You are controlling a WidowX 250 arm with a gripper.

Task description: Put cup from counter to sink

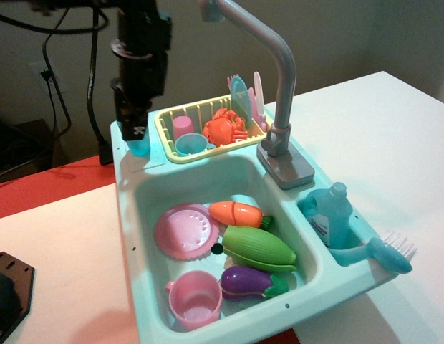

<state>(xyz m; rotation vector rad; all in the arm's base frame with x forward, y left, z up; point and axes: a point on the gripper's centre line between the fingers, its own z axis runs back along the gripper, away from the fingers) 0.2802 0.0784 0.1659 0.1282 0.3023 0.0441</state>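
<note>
mint counter [147, 163] on white tabletop [365, 129], dark wall behind; jaws apparently gripping the cup [140, 147]

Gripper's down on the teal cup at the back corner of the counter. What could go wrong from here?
1. The cup stands at the counter corner; the gripper covers its top, so the grasp can't be confirmed, and a nudge might tip it off.
2. The sink already holds a pink plate, carrot, corn, eggplant and pink mug; a dropped cup may land on them and topple.
</note>
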